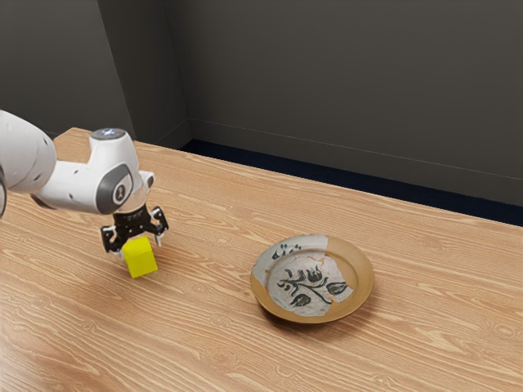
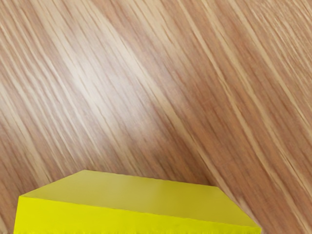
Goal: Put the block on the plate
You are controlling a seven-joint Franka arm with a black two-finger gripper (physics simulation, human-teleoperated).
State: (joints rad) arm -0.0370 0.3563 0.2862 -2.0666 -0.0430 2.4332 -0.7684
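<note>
One yellow block, flat-faced, straight-edged; one brown wood-grained tabletop, which bears pale streaks and a whitish sheen.

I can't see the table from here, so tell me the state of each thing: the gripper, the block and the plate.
Gripper: pointing down at the block; open or shut, I can't tell.
Yellow block: at the gripper, off the plate; resting or lifted, I can't tell.
Plate: face up on the table, block not on it.
</note>
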